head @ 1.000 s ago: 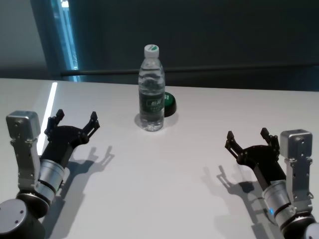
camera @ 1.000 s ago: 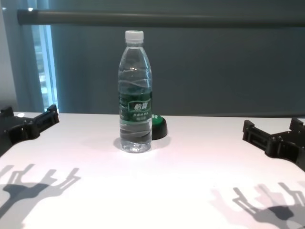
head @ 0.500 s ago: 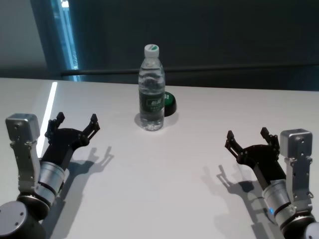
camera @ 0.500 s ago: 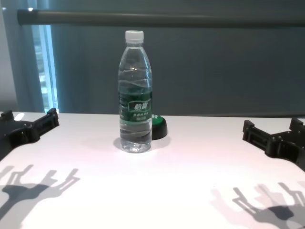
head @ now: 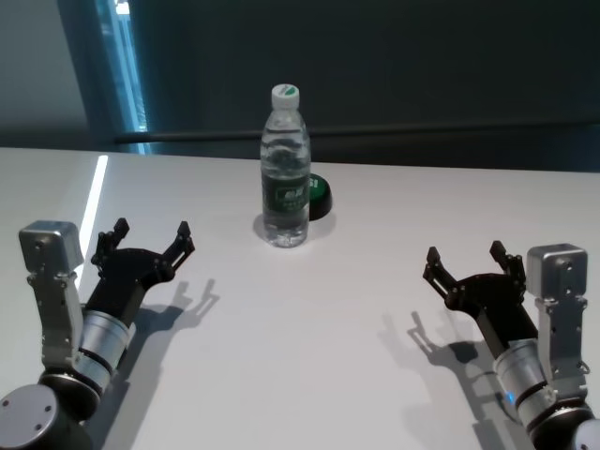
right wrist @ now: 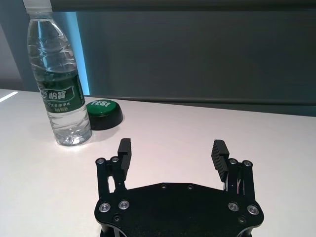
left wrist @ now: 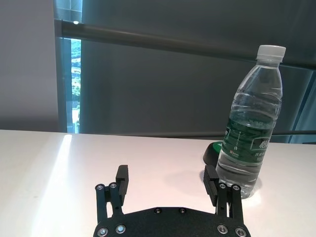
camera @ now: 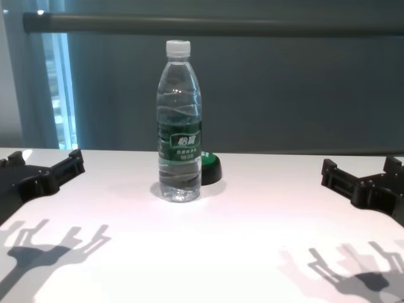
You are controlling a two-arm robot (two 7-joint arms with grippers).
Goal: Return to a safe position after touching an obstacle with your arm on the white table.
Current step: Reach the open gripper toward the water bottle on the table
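Left claw hovers open and empty at the head view's lower left; right claw open at lower right. Water bottle stands upright at upper centre of the white table, apart from both.

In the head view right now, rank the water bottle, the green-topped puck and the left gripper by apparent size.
1. Water bottle, tallest in view.
2. Left gripper: open, spanning wider than the bottle's body, but nearer the camera, so ranking against the bottle is unsure.
3. Green-topped puck, smallest, partly hidden behind the bottle.
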